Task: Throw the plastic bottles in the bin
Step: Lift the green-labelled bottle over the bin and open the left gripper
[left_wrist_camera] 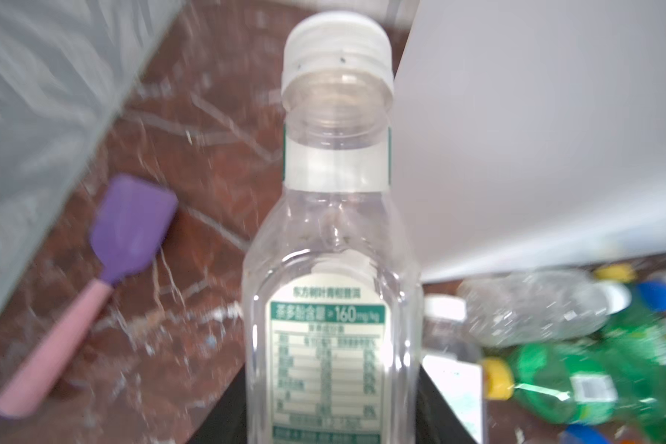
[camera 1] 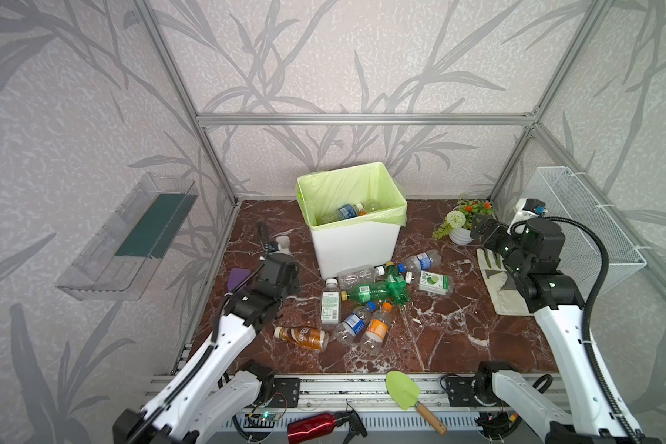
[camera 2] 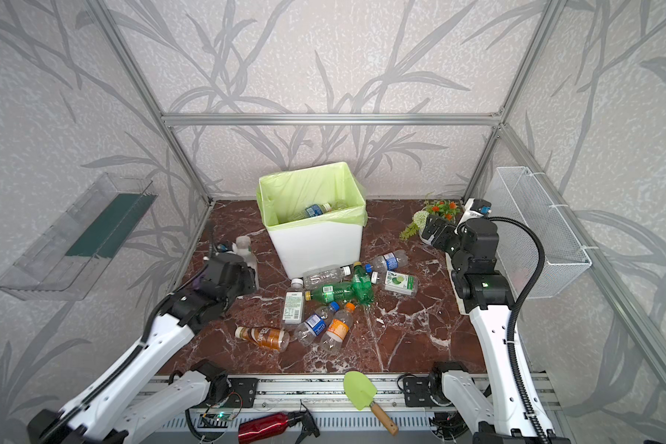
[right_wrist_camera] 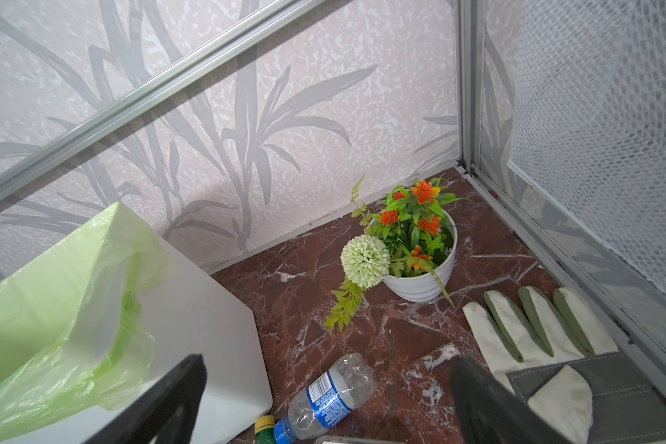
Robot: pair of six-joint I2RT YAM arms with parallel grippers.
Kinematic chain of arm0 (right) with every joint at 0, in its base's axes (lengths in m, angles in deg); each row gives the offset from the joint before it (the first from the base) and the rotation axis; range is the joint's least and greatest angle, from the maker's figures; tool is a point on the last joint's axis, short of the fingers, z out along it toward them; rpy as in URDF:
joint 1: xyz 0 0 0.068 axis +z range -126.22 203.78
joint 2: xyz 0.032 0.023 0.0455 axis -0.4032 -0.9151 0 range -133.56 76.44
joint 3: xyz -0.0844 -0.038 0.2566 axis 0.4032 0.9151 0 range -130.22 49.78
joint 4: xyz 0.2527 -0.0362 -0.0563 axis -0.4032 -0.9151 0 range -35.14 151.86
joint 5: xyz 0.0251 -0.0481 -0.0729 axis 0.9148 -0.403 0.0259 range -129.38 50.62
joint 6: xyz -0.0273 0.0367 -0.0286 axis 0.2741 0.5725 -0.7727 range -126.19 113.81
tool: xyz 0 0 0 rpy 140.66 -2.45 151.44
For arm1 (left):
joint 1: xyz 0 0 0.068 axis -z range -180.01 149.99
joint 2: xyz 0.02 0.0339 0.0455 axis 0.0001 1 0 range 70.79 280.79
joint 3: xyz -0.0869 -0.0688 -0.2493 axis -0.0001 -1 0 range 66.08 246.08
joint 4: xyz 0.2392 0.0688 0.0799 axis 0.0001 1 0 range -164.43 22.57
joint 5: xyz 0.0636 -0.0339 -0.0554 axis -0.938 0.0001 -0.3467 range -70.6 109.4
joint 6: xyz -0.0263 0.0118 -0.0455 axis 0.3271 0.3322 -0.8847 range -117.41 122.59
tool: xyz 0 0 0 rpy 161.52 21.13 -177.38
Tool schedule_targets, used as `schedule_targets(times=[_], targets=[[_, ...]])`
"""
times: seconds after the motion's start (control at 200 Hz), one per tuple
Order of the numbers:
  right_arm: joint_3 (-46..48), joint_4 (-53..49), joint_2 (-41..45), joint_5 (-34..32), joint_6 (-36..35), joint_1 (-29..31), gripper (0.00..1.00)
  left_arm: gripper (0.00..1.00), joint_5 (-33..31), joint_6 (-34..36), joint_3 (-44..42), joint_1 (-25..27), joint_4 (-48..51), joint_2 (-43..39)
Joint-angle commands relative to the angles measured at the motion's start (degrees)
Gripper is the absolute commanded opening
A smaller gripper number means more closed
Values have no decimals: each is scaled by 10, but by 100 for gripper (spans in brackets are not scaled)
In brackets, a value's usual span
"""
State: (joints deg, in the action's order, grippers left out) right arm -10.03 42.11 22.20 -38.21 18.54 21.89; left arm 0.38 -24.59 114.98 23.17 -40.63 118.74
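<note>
Clear, glossy plastic, a white screw cap and a green-and-white printed label: this square-shouldered bottle sits clamped by its body in the left tool, left of the smooth white bin. Crumpled bottles litter the red marbled bench. Folded at the elbow, the right arm holds the right tool spread wide and empty beside a potted plant with orange flowers.

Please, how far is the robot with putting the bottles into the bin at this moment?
Done: at least one blue-labelled bottle lies in the bin. In hand: the left gripper is shut on a clear white-capped bottle beside the bin; the right gripper is open and empty. Left: about nine bottles lie in front of the bin.
</note>
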Motion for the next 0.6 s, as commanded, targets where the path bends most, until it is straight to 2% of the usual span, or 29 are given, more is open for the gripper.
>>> schedule_targets(times=[0.0,0.085,0.175,0.3,0.365,0.43,0.535,0.595], targets=[[10,2,9,9,13,-11,99,42,-97,110,105,-2,-43,-46],[12,3,10,16,15,-17,99,41,-98,192,206,-2,-73,-36],[13,3,13,19,15,-19,99,40,-30,277,287,-1,-126,-16],[16,6,19,20,20,-21,99,40,53,307,374,0,-160,41],[17,10,20,24,23,-22,99,40,86,299,399,6,-158,86],[16,10,19,28,27,-22,99,39,120,274,435,19,-107,157],[15,10,17,31,30,-22,99,37,178,264,496,66,55,315],[12,7,18,31,29,-22,99,45,169,258,538,77,145,395]])
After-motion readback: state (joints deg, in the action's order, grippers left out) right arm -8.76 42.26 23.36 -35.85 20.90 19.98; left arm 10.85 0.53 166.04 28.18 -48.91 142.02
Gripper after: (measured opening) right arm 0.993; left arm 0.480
